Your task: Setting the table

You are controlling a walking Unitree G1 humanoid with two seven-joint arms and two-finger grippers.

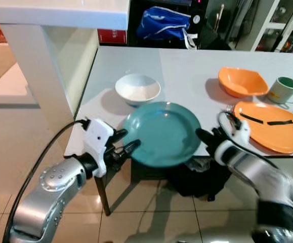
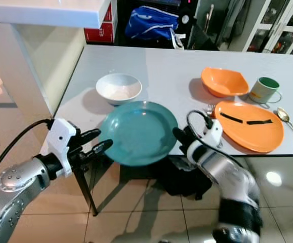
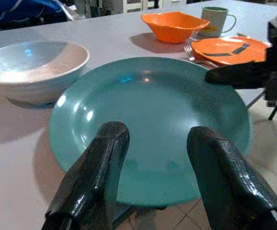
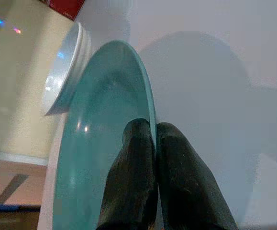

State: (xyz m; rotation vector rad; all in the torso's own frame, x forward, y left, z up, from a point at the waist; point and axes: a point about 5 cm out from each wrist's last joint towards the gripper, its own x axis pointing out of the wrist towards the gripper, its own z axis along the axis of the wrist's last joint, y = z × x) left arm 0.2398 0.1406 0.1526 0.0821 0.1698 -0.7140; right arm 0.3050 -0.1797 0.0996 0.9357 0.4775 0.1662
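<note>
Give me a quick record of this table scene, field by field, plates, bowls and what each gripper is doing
teal plate: overhanging table near edge
right gripper: shut on teal plate's right rim
left gripper: open, at plate's left rim
white bowl: behind teal plate
orange bowl: far right
orange plate: right, two dark strips on it
mug: beside orange bowl

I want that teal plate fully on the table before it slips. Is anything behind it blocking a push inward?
The white bowl sits just beyond the teal plate toward its far left. The right claw pinches the plate's rim; the open left claw sits at its other edge. Straight ahead the bowl partly blocks.
</note>
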